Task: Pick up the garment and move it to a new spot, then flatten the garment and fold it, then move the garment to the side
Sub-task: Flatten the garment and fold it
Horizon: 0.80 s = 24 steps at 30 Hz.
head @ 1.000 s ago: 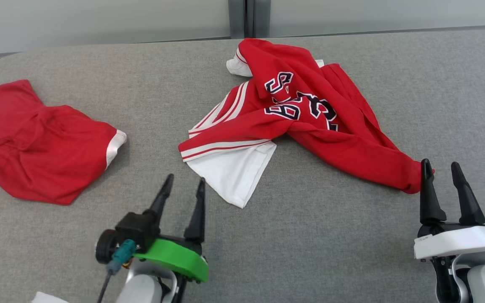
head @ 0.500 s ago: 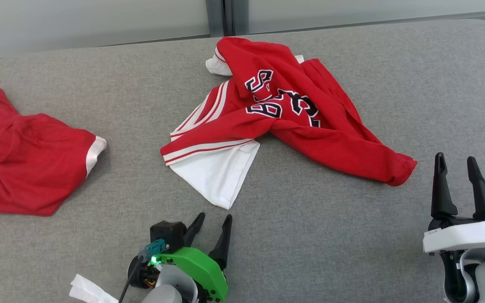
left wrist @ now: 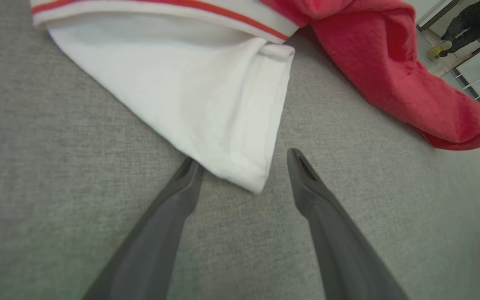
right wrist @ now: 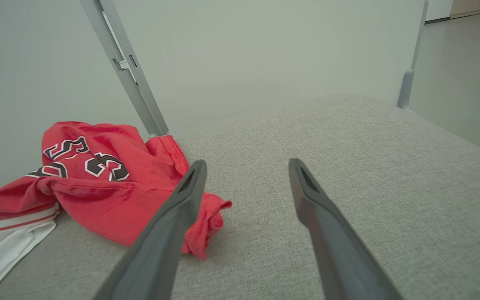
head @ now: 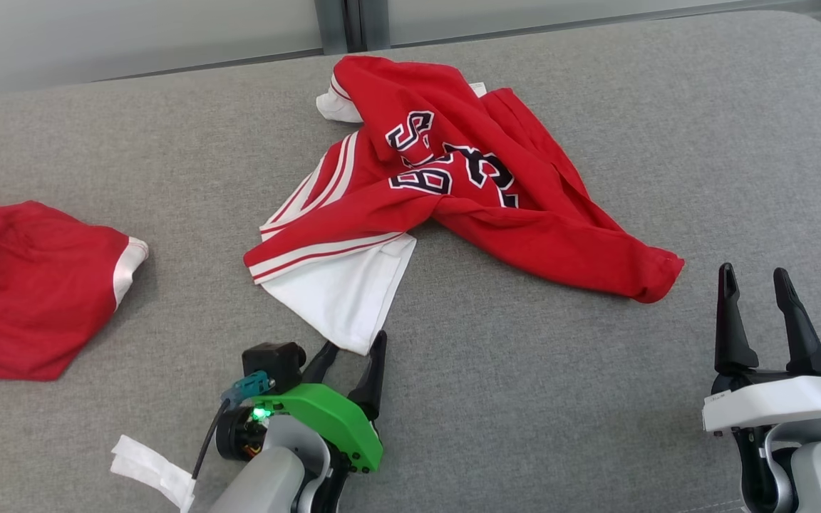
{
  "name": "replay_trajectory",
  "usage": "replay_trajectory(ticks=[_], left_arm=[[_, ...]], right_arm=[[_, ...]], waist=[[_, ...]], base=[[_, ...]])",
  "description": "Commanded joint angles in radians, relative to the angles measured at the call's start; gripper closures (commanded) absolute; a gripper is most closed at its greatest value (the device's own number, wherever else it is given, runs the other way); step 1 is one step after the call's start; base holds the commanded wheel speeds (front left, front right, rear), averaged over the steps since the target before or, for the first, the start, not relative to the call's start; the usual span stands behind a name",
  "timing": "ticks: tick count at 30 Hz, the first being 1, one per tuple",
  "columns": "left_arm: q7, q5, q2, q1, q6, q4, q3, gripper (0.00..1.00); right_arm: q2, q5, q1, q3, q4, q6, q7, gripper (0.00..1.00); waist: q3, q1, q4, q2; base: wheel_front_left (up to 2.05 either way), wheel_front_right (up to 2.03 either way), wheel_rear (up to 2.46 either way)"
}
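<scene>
Fingers (left wrist: 169,216) of the left gripper (head: 355,340) are standing wide, straddling the white corner of the red garment (head: 546,235) lying by the worktop's (head: 524,399) far edge; the right gripper (head: 752,269) is hovering wide, empty.

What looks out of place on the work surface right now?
The red jersey lies crumpled and twisted, its white corner reaching into the open left end effector. A white scrap, perhaps tape or paper, sits near that arm's cable. A second red garment lies far left.
</scene>
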Motion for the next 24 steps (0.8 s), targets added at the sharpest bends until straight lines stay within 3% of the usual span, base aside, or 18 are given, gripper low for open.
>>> replay_trajectory(ticks=[1, 2, 3, 14, 20, 24], left_arm=[[-0.001, -0.010, 0.005, -0.012, -0.004, 0.020, -0.008, 0.51], [-0.007, -0.015, 0.005, -0.016, -0.007, 0.022, -0.009, 0.67], [-0.014, -0.021, 0.005, -0.022, -0.010, 0.024, -0.009, 0.99], [-0.082, 0.014, 0.007, -0.041, -0.029, 0.026, -0.001, 1.00], [-0.086, 0.101, 0.023, -0.004, -0.013, -0.101, 0.089, 1.00], [-0.087, 0.168, 0.018, 0.026, -0.017, -0.172, 0.132, 1.00]], right_arm=[[-0.003, -0.010, -0.014, 0.000, -0.001, -0.001, -0.003, 0.00], [-0.005, -0.012, -0.015, 0.001, 0.000, -0.001, -0.003, 0.00], [-0.006, -0.014, -0.016, 0.001, 0.001, -0.001, -0.003, 0.00], [-0.032, -0.039, -0.033, 0.001, 0.035, -0.001, -0.003, 0.00], [-0.066, -0.048, -0.067, 0.022, 0.063, -0.001, -0.003, 0.00], [-0.096, -0.015, -0.093, 0.026, 0.151, -0.001, -0.003, 0.00]], waist=[[0.004, 0.0000, 0.000, 0.0000], [0.005, 0.0000, 0.001, 0.0000], [0.006, 0.0000, 0.004, 0.0000], [-0.013, 0.0000, 0.065, 0.0000], [-0.016, 0.0000, 0.106, 0.0000], [-0.016, 0.0000, 0.128, 0.0000]], base=[[0.00, 0.00, 0.00], [0.00, 0.00, 0.00], [0.00, 0.00, 0.00], [0.00, 0.00, 0.00], [0.00, 0.00, 0.00], [0.00, 0.00, 0.00]])
